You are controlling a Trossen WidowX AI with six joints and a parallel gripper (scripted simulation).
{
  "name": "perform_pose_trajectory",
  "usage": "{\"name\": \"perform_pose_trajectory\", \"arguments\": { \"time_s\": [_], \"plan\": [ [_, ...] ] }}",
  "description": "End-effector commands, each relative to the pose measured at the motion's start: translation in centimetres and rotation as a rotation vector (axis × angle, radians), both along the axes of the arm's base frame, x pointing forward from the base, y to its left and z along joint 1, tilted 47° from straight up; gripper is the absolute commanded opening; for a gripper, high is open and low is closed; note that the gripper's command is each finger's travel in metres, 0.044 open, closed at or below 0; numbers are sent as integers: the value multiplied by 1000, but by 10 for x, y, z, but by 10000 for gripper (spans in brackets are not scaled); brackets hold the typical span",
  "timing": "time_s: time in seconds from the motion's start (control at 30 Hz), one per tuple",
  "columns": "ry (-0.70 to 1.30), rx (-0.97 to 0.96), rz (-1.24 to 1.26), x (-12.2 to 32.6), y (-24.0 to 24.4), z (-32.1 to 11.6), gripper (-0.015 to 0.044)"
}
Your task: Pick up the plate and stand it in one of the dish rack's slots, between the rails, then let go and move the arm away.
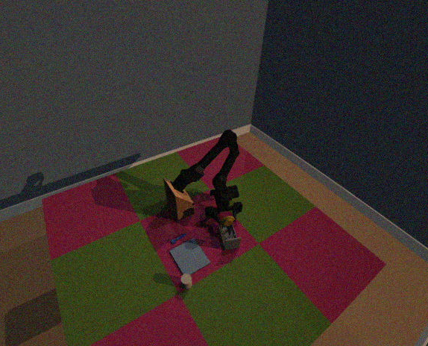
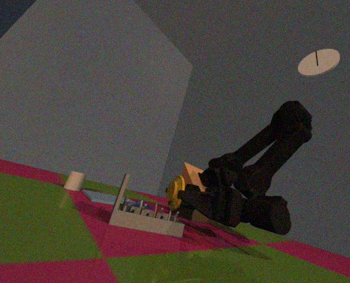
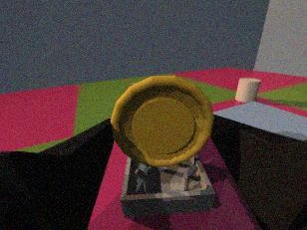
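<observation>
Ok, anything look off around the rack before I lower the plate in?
Nothing stands out. The plate is upright in the gripper, above the near end of the dish rack, which sits level on the floor.

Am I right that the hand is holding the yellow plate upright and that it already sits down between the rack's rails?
Not quite: the hand does hold the yellow plate upright, but the exterior view shows it above the end of the rack, not yet down between the rails.

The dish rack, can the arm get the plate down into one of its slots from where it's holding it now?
Probably yes. The claw grips the yellow plate upright, just above the near end of the dish rack, and nothing shows between them.
</observation>
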State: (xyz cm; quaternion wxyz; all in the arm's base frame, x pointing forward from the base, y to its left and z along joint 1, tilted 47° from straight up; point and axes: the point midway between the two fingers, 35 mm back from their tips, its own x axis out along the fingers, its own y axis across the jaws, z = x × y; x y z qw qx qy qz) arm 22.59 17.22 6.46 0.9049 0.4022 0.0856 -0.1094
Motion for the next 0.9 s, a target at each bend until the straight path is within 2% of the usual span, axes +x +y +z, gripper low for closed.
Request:
{"name": "perform_pose_trajectory", "arguments": {
  "time_s": [0.0, 0.3, 0.77, 0.87],
  "plan": [
    [1, -4, -2, 7, -3, -3, 0],
    [0, 0, -2, 8, 13, -18, 0],
    [8, -6, 7, 7, 10, -15, 0],
    [7, -3, 6, 7, 10, -15, 79]
  ]
}}
